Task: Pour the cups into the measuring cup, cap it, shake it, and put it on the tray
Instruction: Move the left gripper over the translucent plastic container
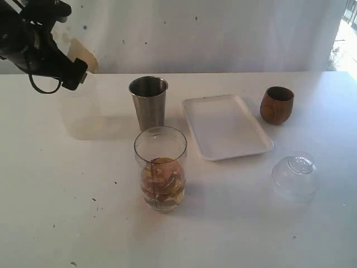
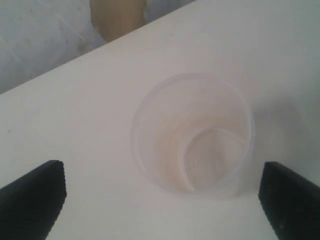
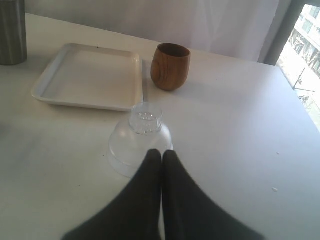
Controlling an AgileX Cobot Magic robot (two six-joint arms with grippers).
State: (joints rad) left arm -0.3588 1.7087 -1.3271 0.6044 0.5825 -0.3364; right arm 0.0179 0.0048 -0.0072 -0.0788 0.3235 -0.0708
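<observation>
Left fingers (image 2: 35, 197) hang released above a translucent cup (image 2: 192, 132) at far left; right fingers (image 3: 149, 175) clenched on nothing, beside a clear domed lid (image 3: 140, 142).

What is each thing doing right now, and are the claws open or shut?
Steel tumbler: upright.
Wooden cup: upright.
Measuring cup: upright, uncapped, brownish stuff inside.
Tray: bare.
Domed lid: off, lying loose.
Translucent cup: upright, looks empty.
Left claw: open.
Right claw: shut.
</observation>
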